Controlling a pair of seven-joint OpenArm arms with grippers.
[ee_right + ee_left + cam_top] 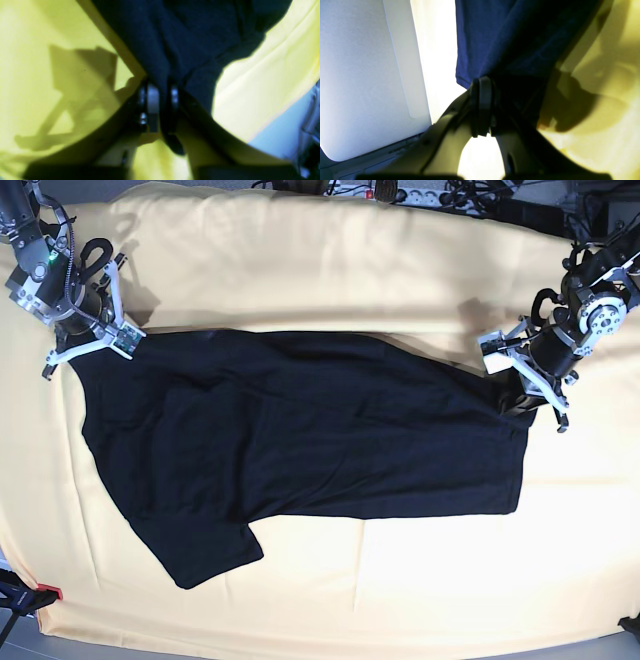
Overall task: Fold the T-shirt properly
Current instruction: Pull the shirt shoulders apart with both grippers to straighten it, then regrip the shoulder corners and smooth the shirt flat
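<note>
Cloth first: your pale yellow cloth covers nearly the whole table, wrinkled along the far edge, and the black T-shirt is held up by its far edge over the middle, stretched lengthwise from one arm to the other, with one short sleeve sticking out toward the near edge on the base view's left. No print shows on the side facing up. Your right arm comes in from the far left corner of the base view, its wrist angled down and inward, so the right gripper sits at the shirt's far left corner; in its wrist view the two fingers stand close together with a bunch of dark fabric pinched between them. Your left arm reaches in from the right edge of the base view, wrist tilted toward the shirt, and the left gripper meets the shirt's far right corner; its wrist view shows the fingers pressed fully together on a gathered fold of the fabric, the hem hanging just beside them.
</note>
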